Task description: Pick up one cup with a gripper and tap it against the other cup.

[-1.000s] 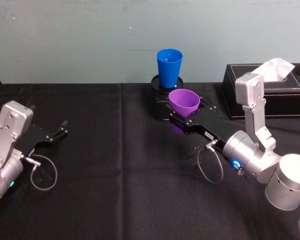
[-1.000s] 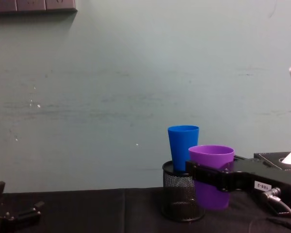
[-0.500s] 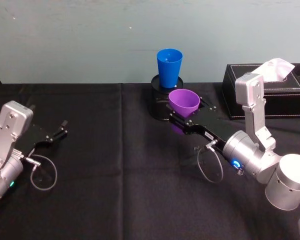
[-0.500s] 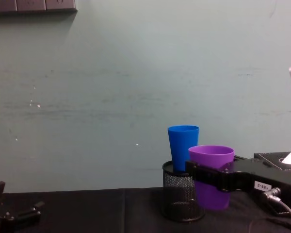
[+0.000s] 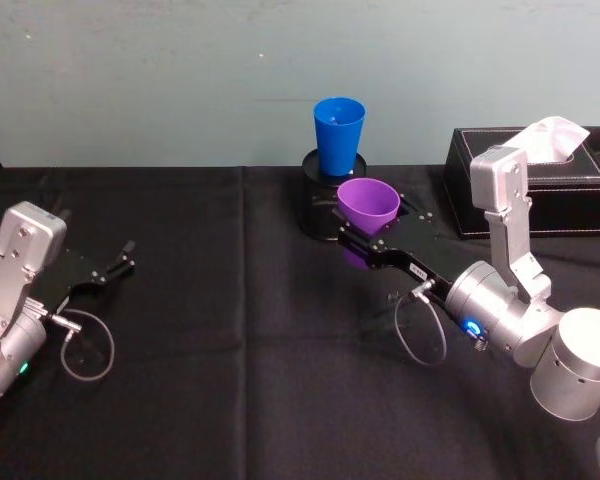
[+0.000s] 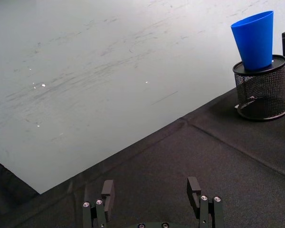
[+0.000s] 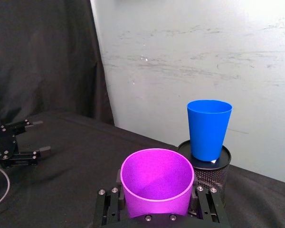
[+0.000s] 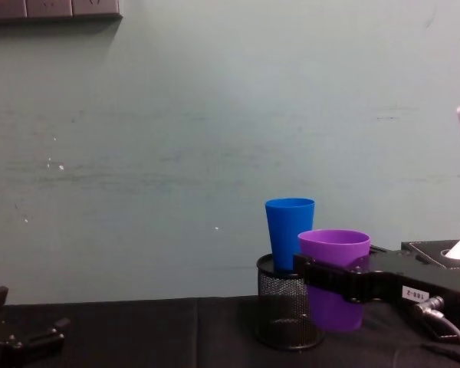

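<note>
Head view: purple cup [image 5: 368, 205] sits upright, mouth up, pinched at mid-body between the two fingers of the right gripper [image 5: 375, 228]. The right wrist view has a finger pressed on each flank of the cup, rim level. From the chest view its base hangs above the cloth, so I judge it lifted clear. Grip at mid-body leaves the rim and upper side free, likely the part meant to strike.

Blue cup [image 5: 338, 135] stands just behind and slightly to the robot's left, upright, its base standing on the flat top of an upturned black mesh holder [image 5: 313, 205]. That perch raises it, so its rim tops the purple one. The two cups are near; the right wrist view suggests a gap, but contact cannot be ruled either way. Judged: tap pending, a short push forward and left needed. Risk: blue cup rests loose on the holder and may tip.

Left gripper [image 5: 115, 262] lies low at the robot's far left, fingers spread, holding nothing, well apart from both cups.

Worktop [image 5: 230, 340] is draped in black cloth, with a seam running front to back. Black tissue box [image 5: 540, 200] sits at the back right. Pale green scuffed wall [image 5: 180, 80] stands behind.
</note>
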Available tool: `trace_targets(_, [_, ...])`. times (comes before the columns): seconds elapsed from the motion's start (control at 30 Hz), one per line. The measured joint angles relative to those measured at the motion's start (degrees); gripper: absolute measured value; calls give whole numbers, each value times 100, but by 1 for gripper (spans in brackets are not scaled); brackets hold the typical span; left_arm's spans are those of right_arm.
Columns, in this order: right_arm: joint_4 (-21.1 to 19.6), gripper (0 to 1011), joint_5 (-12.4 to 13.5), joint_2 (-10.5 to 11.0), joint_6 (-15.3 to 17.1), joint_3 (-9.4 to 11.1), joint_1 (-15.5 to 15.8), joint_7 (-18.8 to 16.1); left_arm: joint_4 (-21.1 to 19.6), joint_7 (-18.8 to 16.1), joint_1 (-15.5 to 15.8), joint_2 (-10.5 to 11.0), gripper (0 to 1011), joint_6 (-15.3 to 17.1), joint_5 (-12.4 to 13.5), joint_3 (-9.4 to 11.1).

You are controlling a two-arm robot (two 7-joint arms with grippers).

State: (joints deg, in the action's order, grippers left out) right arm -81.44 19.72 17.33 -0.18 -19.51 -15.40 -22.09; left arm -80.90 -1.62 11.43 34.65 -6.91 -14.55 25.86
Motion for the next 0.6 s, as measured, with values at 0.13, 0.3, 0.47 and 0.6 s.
trace_targets(0.13, [0,731,0,0,0,0,0,0,0,0,0,0,1000,0,0,0])
trace_targets(0.3, [0,731,0,0,0,0,0,0,0,0,0,0,1000,0,0,0])
trace_targets(0.47, [0,731,0,0,0,0,0,0,0,0,0,0,1000,0,0,0])
trace_targets(0.6, [0,731,0,0,0,0,0,0,0,0,0,0,1000,0,0,0])
